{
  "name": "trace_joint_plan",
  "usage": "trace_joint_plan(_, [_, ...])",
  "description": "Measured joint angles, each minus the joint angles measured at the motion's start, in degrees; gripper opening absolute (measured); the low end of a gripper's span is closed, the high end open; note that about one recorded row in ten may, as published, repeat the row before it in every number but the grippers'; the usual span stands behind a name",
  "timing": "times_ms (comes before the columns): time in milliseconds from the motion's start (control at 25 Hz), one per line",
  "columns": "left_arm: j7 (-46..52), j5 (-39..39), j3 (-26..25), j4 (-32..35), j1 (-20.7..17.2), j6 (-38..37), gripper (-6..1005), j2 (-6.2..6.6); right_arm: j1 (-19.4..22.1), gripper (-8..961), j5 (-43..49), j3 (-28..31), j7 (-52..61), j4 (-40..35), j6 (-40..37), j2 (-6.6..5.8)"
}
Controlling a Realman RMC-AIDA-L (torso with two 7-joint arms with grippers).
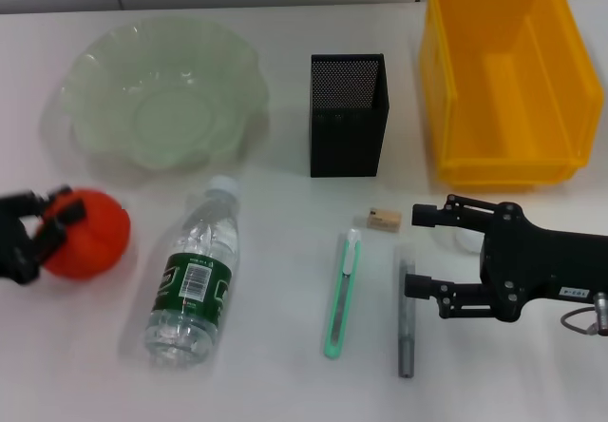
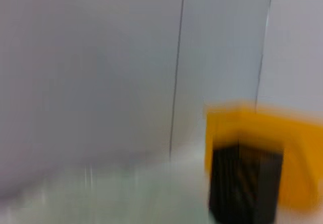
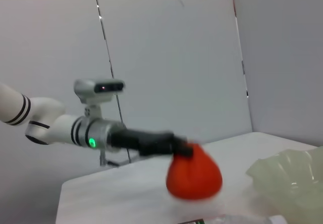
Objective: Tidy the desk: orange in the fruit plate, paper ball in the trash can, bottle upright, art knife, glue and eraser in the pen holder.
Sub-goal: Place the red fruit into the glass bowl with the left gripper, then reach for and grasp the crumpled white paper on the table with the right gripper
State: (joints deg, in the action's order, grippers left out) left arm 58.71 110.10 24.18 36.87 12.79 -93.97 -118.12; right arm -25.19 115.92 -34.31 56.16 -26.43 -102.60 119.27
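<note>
Nothing placed yet: left gripper (image 1: pixel 38 237) clamped on orange (image 1: pixel 90 234), plate (image 1: pixel 161 89) ahead; right gripper (image 1: pixel 423 251) spread beside glue (image 1: pixel 406 317).

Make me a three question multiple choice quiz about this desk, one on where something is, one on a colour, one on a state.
1. Where is the eraser?
A. in the pen holder
B. on the table, in front of the pen holder
C. in the trash can

2. What colour is the trash can?
A. yellow
B. blue
C. black

3. How is the bottle?
A. upright
B. lying on its side
C. held by the right pincer

Answers:
1 B: the eraser lies on the table between the pen holder and the art knife.
2 A: its walls are bright yellow.
3 B: it lies flat, cap toward the fruit plate; the left pincer grips the orange, and the right pincer is open by the glue.
</note>
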Motion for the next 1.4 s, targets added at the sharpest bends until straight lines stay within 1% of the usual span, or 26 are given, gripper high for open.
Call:
trace_joint_plan(80, [0.8, -5.9, -1.9, 0.3, 0.6, -5.4, 163, 0.62, 0.1, 818, -0.4, 0.0, 0.0, 0.0, 0.0, 0.00])
trace_joint_plan(160, [1.7, -8.5, -2.2, 0.5, 1.3, -6.9, 163, 0.85, 0.1, 818, -0.8, 0.0, 0.0, 0.0, -0.1, 0.00])
trace_joint_plan(200, [3.1, -10.1, -2.2, 0.9, 2.8, -7.0, 164, 0.96, 0.1, 818, -0.8, 0.0, 0.0, 0.0, -0.1, 0.00])
trace_joint_plan(280, [4.7, -10.9, -2.1, 1.1, 5.1, -5.8, 164, 0.88, 0.3, 818, -1.2, 0.0, 0.0, -0.1, -0.2, 0.00])
trace_joint_plan(400, [7.0, -10.9, -1.8, 0.6, 9.9, -0.2, 164, 0.17, 0.7, 818, -1.3, 0.1, 0.0, -0.2, -0.6, 0.00])
trace_joint_plan(480, [7.6, -10.6, -1.3, -0.8, 13.5, 5.1, 165, -0.36, 0.9, 817, -1.4, 0.3, 0.0, -0.2, -0.9, 0.00])
trace_joint_plan(520, [6.8, -10.6, -0.5, -3.2, 16.5, 10.6, 165, -0.55, 1.2, 817, -1.4, 1.0, 0.2, -0.3, -1.7, -0.01])
trace_joint_plan(640, [5.8, -11.1, 0.6, -6.0, 19.6, 18.2, 164, -0.82, 1.8, 817, -1.4, 3.7, 0.8, -0.6, -4.0, -0.08])
trace_joint_plan(680, [5.8, -11.1, 0.6, -6.0, 19.6, 18.2, 164, -0.82, 1.8, 817, -1.4, 3.7, 0.8, -0.6, -4.0, -0.08])
trace_joint_plan(840, [5.2, -12.1, 0.7, -8.9, 21.7, 24.6, 163, -1.03, 2.3, 817, -1.4, 8.0, 5.0, -4.1, -8.5, -0.15])
trace_joint_plan(920, [5.1, -12.5, 0.7, -10.5, 22.5, 28.3, 162, -1.09, 2.4, 817, -1.4, 9.5, 8.1, -7.1, -10.4, -0.10])
trace_joint_plan(1000, [5.0, -12.5, 0.7, -10.7, 22.6, 29.1, 161, -1.09, 2.4, 817, -1.4, 10.2, 11.5, -10.1, -11.5, -0.03])
trace_joint_plan(1040, [4.7, -12.6, 0.9, -10.8, 22.4, 29.2, 161, -1.08, 2.4, 817, -1.7, 10.2, 15.8, -13.2, -11.9, 0.01])
trace_joint_plan(1080, [4.7, -12.6, 0.9, -10.8, 22.4, 29.2, 194, -1.08, 2.4, 817, -1.7, 10.2, 15.8, -13.2, -11.9, 0.01])
trace_joint_plan(1120, [4.5, -12.6, 1.1, -10.8, 22.2, 28.9, 227, -1.08, 2.4, 817, -1.9, 10.0, 19.7, -16.4, -11.9, 0.12])
trace_joint_plan(1160, [4.4, -12.6, 1.5, -10.6, 21.7, 28.4, 259, -1.02, 2.4, 817, -1.9, 10.0, 19.7, -16.4, -11.9, 0.12])
trace_joint_plan(1200, [4.4, -12.6, 1.6, -10.5, 21.5, 28.1, 292, -0.99, 2.2, 817, -1.9, 9.8, 22.3, -18.9, -11.9, 0.24])
trace_joint_plan(1240, [4.4, -12.6, 1.8, -10.0, 20.5, 26.5, 325, -0.78, 1.8, 817, -1.9, 9.7, 26.3, -22.4, -11.8, 0.30])
trace_joint_plan(1280, [4.4, -12.6, 1.8, -10.0, 20.5, 26.5, 372, -0.78, 1.8, 817, -1.9, 9.7, 26.3, -22.4, -11.8, 0.30])
trace_joint_plan(1320, [4.2, -12.6, 2.2, -9.2, 18.7, 23.2, 420, -0.57, 1.2, 817, -2.0, 8.8, 33.3, -28.5, -11.2, 0.30])
trace_joint_plan(1360, [4.2, -12.6, 2.2, -9.2, 18.7, 23.2, 467, -0.57, 1.2, 817, -2.0, 8.8, 33.3, -28.5, -11.2, 0.30])
trace_joint_plan(1400, [3.8, -12.6, 2.5, -8.7, 17.7, 20.7, 515, -0.48, 0.9, 817, -2.0, 7.9, 36.7, -31.6, -10.9, 0.32])
